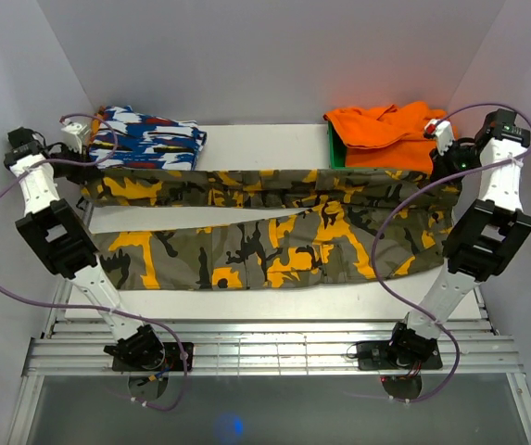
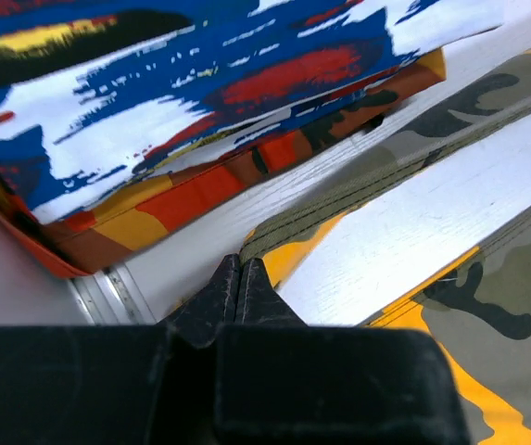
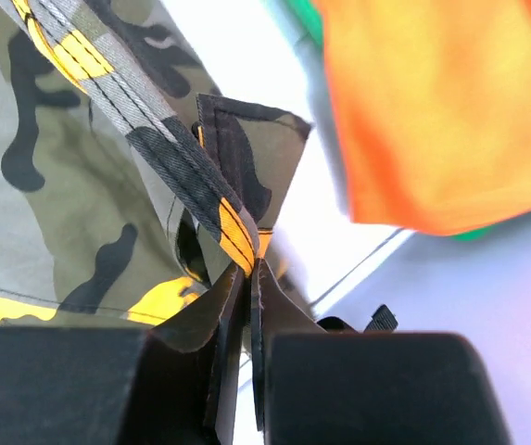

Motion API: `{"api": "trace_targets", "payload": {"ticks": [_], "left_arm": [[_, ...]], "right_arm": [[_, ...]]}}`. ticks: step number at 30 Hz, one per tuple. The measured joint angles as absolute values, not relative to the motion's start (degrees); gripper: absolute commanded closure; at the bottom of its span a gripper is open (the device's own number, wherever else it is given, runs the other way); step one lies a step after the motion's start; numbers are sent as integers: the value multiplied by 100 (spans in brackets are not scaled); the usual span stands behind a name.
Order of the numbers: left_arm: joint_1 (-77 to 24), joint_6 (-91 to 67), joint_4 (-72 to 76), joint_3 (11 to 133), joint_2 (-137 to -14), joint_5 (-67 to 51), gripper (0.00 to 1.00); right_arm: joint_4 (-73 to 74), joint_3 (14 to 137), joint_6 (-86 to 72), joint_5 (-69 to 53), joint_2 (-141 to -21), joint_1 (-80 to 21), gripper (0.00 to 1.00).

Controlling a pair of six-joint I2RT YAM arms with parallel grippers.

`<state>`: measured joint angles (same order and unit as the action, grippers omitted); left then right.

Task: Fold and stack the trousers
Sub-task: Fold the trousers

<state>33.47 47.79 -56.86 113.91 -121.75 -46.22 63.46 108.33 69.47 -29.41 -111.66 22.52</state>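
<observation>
The camouflage trousers (image 1: 265, 236) stretch across the white table, olive-grey with black and orange-yellow blotches. One leg lies flat near the front. The other leg (image 1: 265, 184) runs as a taut band between the two arms. My left gripper (image 1: 89, 176) is shut on its left end. In the left wrist view the closed fingertips (image 2: 239, 266) pinch the seamed edge of the trousers (image 2: 339, 199). My right gripper (image 1: 446, 174) is shut on the right end. In the right wrist view a folded corner of the trousers (image 3: 154, 148) enters the closed gripper (image 3: 254, 267).
A folded blue-white-red patterned garment (image 1: 149, 137) (image 2: 200, 93) lies at the back left, close to the left gripper. An orange cloth (image 1: 385, 134) (image 3: 441, 102) sits at the back right on a green holder (image 1: 333, 148). Metal rails (image 1: 265, 352) run along the near edge.
</observation>
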Motion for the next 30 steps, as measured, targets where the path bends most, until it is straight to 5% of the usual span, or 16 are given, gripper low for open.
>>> {"api": "trace_targets", "payload": {"ticks": [5,12,19,30], "left_arm": [[3527,4823,-5481,11000,-11603,-5017,100],[4602,6191,-6392,9135,-10385,-5441,100],[5389,7500,-6086,6890,-10401,-4283,100],[5052,7081,-5531,6654,-10665,-3734,100]], "right_arm": [[6517,10368,7343,-3096,-10578,2469,92],[6884,8060,8414,-3225,-9150,3387,92],[6031,5546,9107,-2309,-9004,3776,92],[5572,6069,8532,-2040,-9719,3422,92]]}}
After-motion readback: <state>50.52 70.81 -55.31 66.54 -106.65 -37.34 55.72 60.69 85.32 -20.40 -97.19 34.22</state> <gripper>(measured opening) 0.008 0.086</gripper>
